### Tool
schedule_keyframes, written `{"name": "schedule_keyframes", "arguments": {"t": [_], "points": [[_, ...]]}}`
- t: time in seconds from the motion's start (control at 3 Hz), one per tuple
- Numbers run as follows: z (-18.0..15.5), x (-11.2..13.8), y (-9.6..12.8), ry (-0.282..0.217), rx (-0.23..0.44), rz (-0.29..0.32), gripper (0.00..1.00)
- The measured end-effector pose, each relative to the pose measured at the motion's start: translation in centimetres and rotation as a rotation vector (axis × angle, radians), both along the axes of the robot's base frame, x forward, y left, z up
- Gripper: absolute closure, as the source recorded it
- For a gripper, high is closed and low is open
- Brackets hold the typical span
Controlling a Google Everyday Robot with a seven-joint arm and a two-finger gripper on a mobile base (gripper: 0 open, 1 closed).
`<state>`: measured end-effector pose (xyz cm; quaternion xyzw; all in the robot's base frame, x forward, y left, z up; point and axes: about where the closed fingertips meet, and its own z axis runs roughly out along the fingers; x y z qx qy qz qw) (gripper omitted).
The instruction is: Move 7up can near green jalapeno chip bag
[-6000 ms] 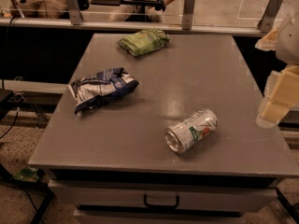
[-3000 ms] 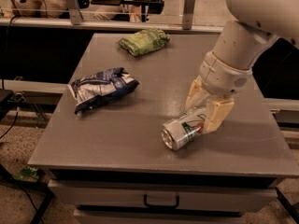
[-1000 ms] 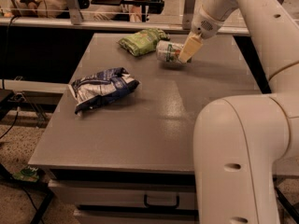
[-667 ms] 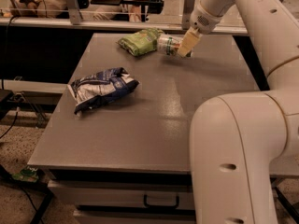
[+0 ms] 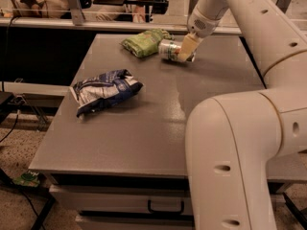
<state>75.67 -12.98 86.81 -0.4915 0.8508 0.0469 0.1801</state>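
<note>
Carried from the near edge of the counter [image 5: 144,133], the 7up can [image 5: 167,50] lies sideways just beside the green jalapeno chip bag [image 5: 143,42], axis pointing at it, my hand [image 5: 186,51] letting go of its other end.

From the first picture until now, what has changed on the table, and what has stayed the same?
The gripper took hold of the 7up can near the front right of the table and carried it to the far side, beside the green jalapeno chip bag; it is letting go of it. Neither that bag nor the blue bag moved.
</note>
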Motion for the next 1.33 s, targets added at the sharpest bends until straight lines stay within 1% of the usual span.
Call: {"name": "schedule_keyframes", "arguments": {"t": [0.33,0.67,1.0,1.33], "points": [[-1.28,-0.11,0.77,0.033,0.021,0.003,0.56],[-1.45,0.04,1.33,0.026,0.065,0.009,0.33],[-2.11,0.43,1.74,0.026,0.068,0.011,0.0],[-2.11,0.43,1.74,0.026,0.068,0.011,0.0]]}}
